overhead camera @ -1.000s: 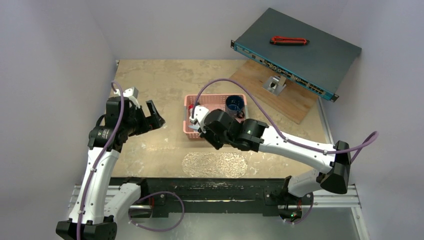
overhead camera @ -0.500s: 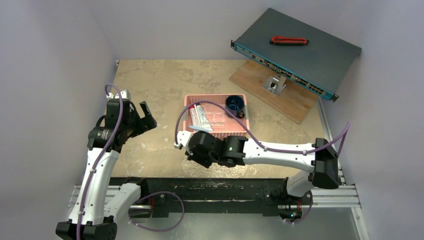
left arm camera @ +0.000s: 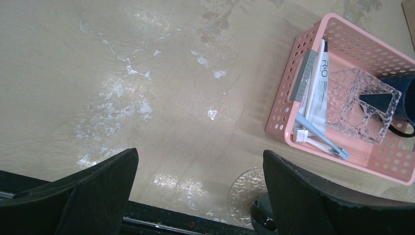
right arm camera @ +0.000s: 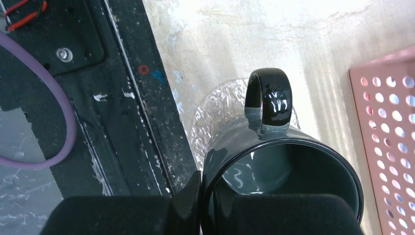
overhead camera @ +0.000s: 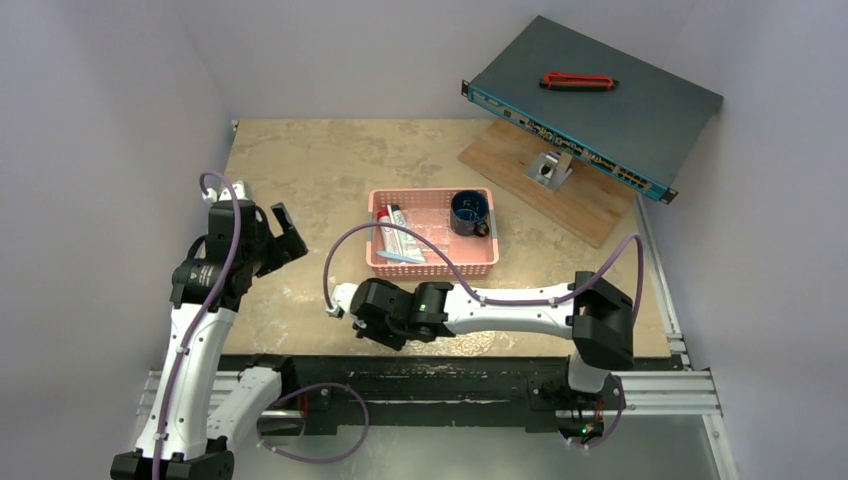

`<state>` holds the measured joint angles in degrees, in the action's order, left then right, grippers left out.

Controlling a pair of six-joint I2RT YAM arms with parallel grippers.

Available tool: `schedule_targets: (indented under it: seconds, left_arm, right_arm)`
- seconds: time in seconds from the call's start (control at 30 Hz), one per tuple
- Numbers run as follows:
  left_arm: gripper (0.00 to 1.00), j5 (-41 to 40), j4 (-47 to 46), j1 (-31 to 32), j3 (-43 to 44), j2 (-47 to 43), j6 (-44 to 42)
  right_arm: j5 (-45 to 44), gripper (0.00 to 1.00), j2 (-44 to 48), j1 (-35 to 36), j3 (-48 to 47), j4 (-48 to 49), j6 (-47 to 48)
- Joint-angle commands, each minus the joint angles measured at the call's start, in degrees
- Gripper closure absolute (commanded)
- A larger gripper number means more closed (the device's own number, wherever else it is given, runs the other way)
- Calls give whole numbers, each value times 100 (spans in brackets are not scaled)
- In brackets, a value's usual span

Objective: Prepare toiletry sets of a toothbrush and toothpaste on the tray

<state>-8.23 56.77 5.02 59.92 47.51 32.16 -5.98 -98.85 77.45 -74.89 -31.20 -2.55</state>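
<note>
Right hand [right arm camera: 203, 193] is gripping a dark mug [right arm camera: 288, 181] by the rim, one finger inside and one outside, clamped on the wall. The mug is sitting upright over the tray [right arm camera: 215, 105], which is lying at the near edge of the counter [left arm camera: 171, 73]. Contact between mug base and tray cannot be confirmed. Neither toothbrush [left arm camera: 320, 139] nor toothpaste [left arm camera: 320, 83] is lying on the tray. Both are lying in the pink basket [left arm camera: 281, 112] beyond it, beside a glass holder [left arm camera: 359, 103] and a blue mug [overhead camera: 469, 211].

Risks noted:
- **Sliding:** the tray looks glossy and light, so any sideways drag from the mug could be pushing it toward the counter's edge.

The right arm is stretching low and leftward along the near edge, wrist leading. The left hand [left arm camera: 199, 154] is hovering with fingers spread wide and holding nothing, over bare counter left of the basket, angling down toward it, well apart from everything.
</note>
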Motion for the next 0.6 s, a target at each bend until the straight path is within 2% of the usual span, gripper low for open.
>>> schedule_targets:
  seconds: [0.0,0.57]
  left_arm:
    - [2,-136,-26,26,213,-56,63]
    - [2,-118,-35,26,213,-57,33]
  right_arm:
    - [67,100,42,42,-475,510,78]
    - [172,100,-487,51,-718,516,70]
